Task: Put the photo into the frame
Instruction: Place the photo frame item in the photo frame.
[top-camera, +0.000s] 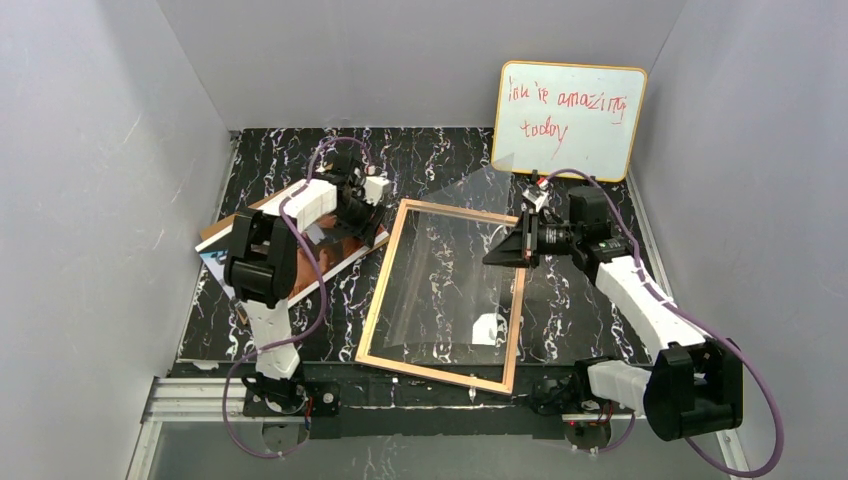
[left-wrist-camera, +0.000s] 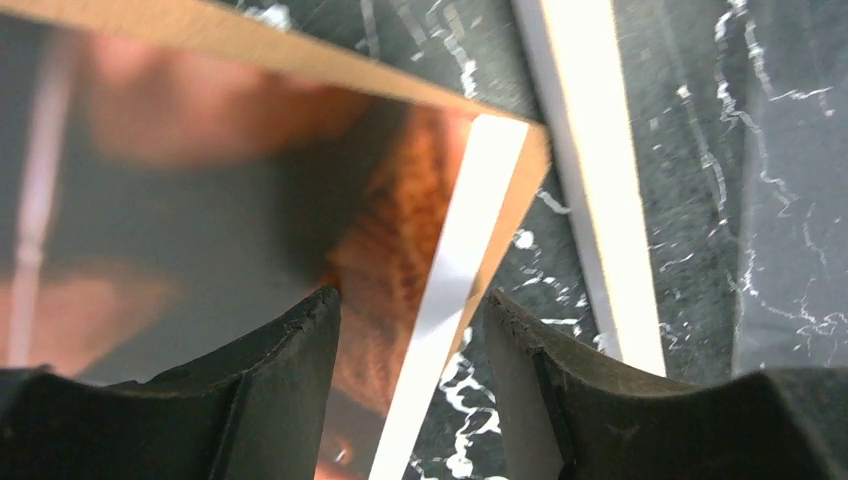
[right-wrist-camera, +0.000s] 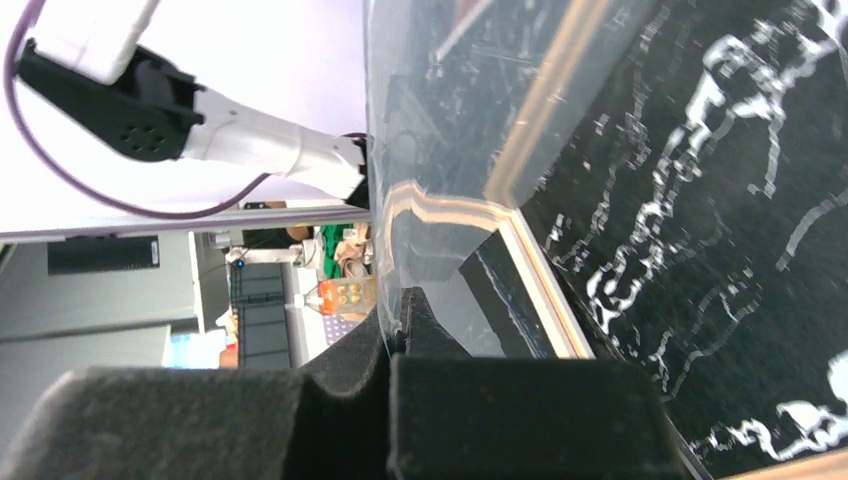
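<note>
The photo (left-wrist-camera: 200, 200), a glossy dark print with orange-brown tones and a white border, lies on a brown backing board (left-wrist-camera: 250, 40) at the table's left (top-camera: 335, 250). My left gripper (left-wrist-camera: 412, 310) hangs open just over its right edge, one finger above the print and the other above the table; from above it shows at the photo's far corner (top-camera: 355, 222). The frame (top-camera: 378, 300) lies tan side up in the middle. My right gripper (right-wrist-camera: 395, 330) is shut on the edge of the clear pane (top-camera: 470, 230), holding it tilted up off the frame's right side (top-camera: 495, 255).
An orange-rimmed whiteboard (top-camera: 568, 120) with red writing leans on the back wall at the right. Grey walls close in the black marbled table (top-camera: 440, 150) on three sides. The frame's edge (left-wrist-camera: 590, 150) runs close to the right of the photo.
</note>
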